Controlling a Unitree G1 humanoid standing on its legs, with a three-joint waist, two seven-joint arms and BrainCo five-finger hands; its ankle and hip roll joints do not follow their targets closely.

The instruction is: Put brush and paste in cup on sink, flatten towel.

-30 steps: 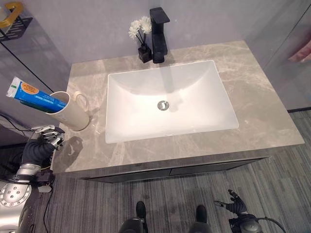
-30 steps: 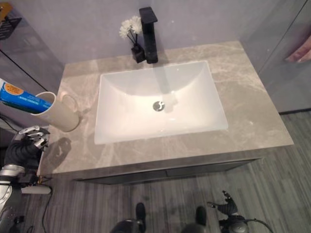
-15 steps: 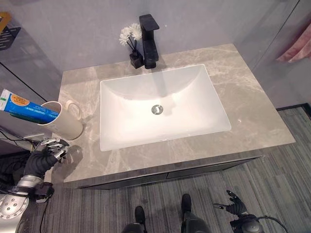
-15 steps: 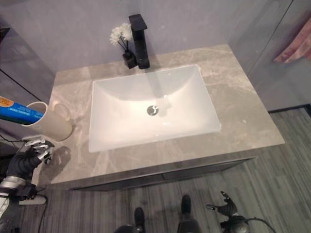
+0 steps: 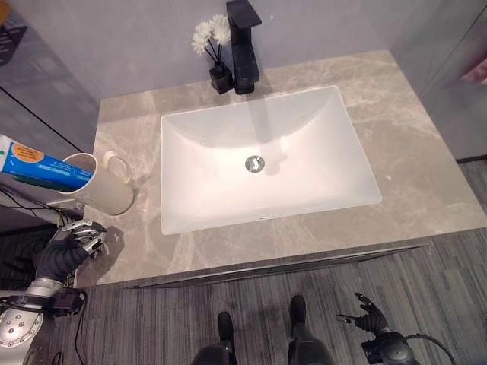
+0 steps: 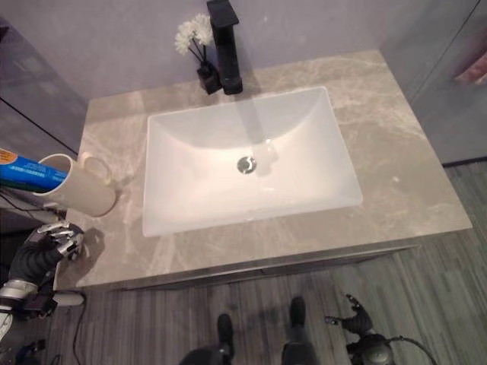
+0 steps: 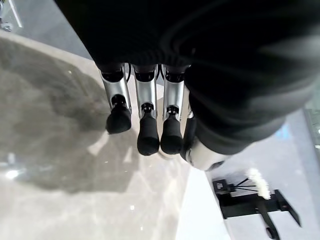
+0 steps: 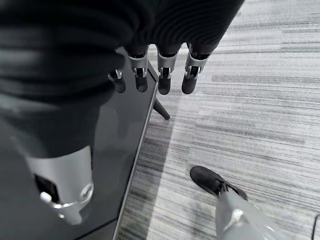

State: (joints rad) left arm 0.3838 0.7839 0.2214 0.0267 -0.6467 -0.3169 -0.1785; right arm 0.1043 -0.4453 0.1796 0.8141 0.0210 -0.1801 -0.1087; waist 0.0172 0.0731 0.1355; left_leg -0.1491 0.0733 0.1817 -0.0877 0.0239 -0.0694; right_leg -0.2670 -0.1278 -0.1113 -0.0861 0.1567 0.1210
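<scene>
Your paste (image 5: 42, 167) already sits in the cup (image 5: 99, 185), its tail sticking out past the worktop's (image 5: 426, 160) left edge; the cup stands on the worktop just left of the sink (image 5: 266, 156). I cannot tell whether a brush is in there too. Your left hand (image 5: 72, 243) hangs at the worktop's front left corner, just below the cup, fingers loosely bent and empty. Your right hand (image 5: 370, 321) is low by the floor, fingers spread, holding nothing.

Print on paste tube (image 5: 42, 169) seemingly illegible
</scene>
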